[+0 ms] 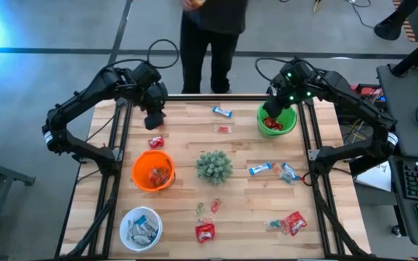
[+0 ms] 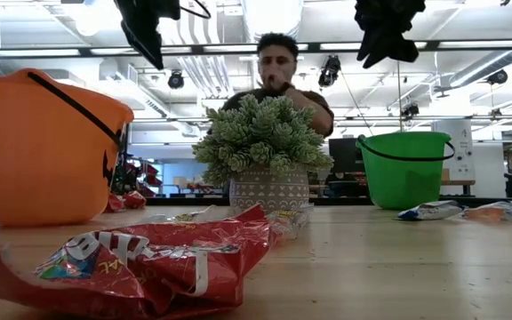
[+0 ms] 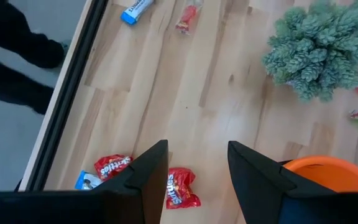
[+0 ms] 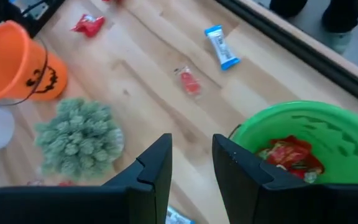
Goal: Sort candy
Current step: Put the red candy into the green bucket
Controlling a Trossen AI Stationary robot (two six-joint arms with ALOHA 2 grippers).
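My left gripper (image 3: 197,155) hangs open above the table's far left, with nothing between its fingers. Below it lie two red packets of candy (image 3: 182,188), (image 3: 112,167), flat on the wood beside the orange bucket (image 1: 153,171). My right gripper (image 4: 191,148) hangs open and empty over the left rim of the green bucket (image 4: 303,134), which holds red packets (image 4: 291,155). More candy lies loose on the table: blue-and-white bars (image 1: 222,112), (image 1: 260,169), a small red piece (image 1: 223,129), red packets (image 1: 205,232), (image 1: 294,222) and tiny pieces (image 1: 207,208).
A spiky green plant in a pot (image 1: 214,167) stands at the table's middle. A white bowl (image 1: 141,228) with pale wrapped pieces sits at the near left. A person (image 1: 212,36) stands behind the far edge. Black frame rails (image 1: 115,145) run along both table sides.
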